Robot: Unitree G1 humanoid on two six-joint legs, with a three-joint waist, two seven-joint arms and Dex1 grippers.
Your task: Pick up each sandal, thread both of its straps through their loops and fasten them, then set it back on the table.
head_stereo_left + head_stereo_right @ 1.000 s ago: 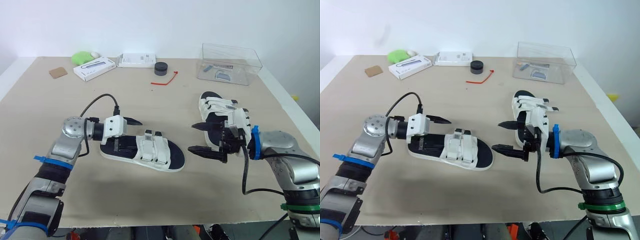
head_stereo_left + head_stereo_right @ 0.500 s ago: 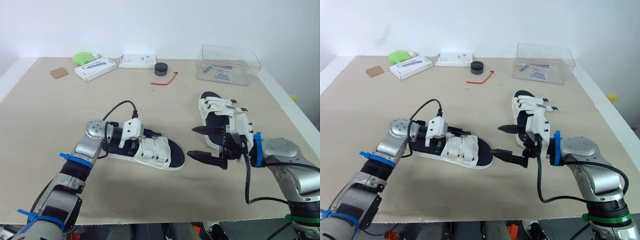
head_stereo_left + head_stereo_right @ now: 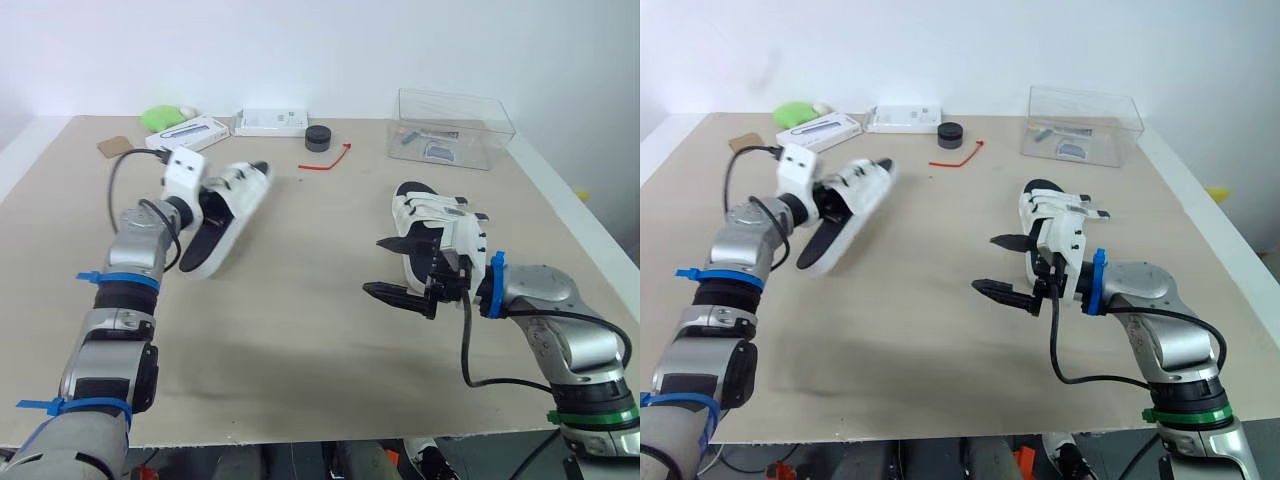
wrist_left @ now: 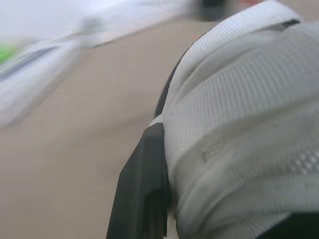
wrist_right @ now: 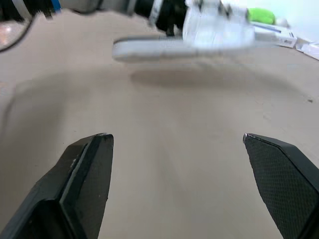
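My left gripper (image 3: pixel 207 203) is shut on a white sandal with a black footbed (image 3: pixel 228 215). It holds the sandal tilted in the air above the table's left side. In the left wrist view the sandal's white mesh strap (image 4: pixel 239 124) presses against a black finger (image 4: pixel 144 189). The second sandal (image 3: pixel 440 222) lies flat on the table at the right, its straps loose. My right gripper (image 3: pixel 393 268) hovers just left of that sandal, open and holding nothing. The right wrist view looks past its wide-spread fingers (image 5: pixel 84 169) to the lifted sandal (image 5: pixel 199 35).
Along the table's far edge sit a clear plastic box (image 3: pixel 455 125), a black round object (image 3: pixel 318 136), a red tie (image 3: pixel 325 160), two white boxes (image 3: pixel 188 132) (image 3: pixel 272 121), a green object (image 3: pixel 160 117) and a brown pad (image 3: pixel 115 146).
My left gripper closed on the near sandal and carried it up and to the left, off the table. The right gripper stayed open and drifted slightly left.
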